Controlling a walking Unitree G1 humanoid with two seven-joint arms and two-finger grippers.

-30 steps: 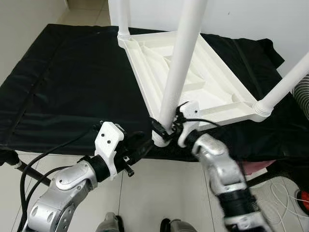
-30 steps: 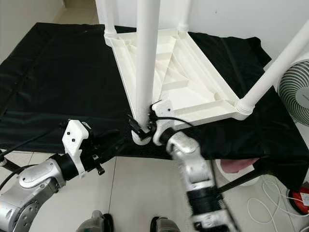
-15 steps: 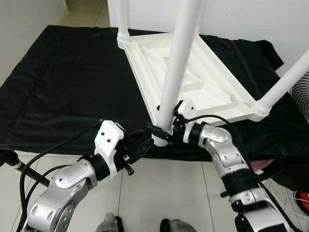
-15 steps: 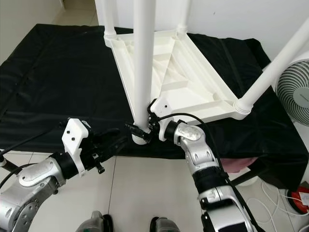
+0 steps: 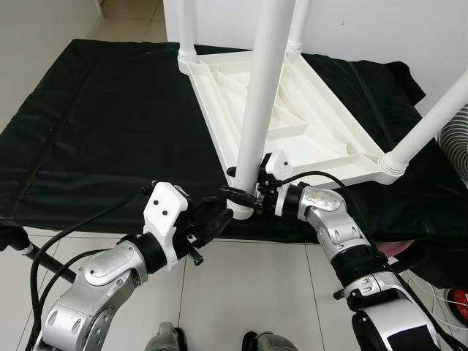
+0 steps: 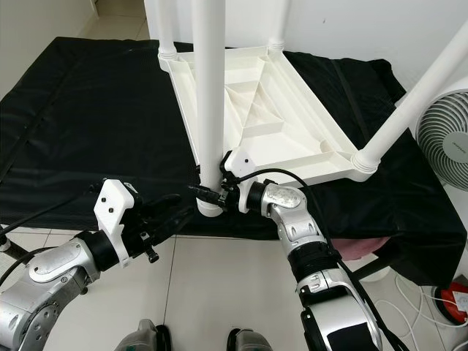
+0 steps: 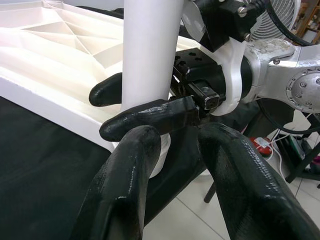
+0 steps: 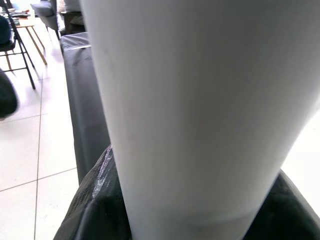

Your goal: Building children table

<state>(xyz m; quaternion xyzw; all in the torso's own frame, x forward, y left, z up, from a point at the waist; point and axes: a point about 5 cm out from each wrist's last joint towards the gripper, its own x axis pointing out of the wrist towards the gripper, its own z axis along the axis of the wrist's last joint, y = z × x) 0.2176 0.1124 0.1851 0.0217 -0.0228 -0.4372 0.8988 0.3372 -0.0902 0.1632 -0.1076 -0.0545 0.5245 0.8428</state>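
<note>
My right hand (image 5: 238,191) is clamped around the base of the near table leg (image 5: 256,110), just above where it seats in the corner socket of the upturned white tabletop (image 5: 307,124). The tabletop lies underside-up on a worktop under a black cloth (image 5: 95,124), its near corner at the worktop's front edge.

My left hand (image 5: 219,216) sits just beside that corner socket, fingers spread, gripping nothing.

Risks as I judge them:
- Leg looks tilted. If I twist or push off-axis it could jam in the socket.
- Corner sits right at the edge, so a sideways shove might slide the tabletop on the cloth and off the worktop.
- Both hands crowd one joint and could collide.

The left wrist view shows the right hand's fingers (image 7: 150,117) wrapping the leg. The right wrist view gives the leg surface up close. The head views add the other legs and a fan (image 6: 446,146) at right.
</note>
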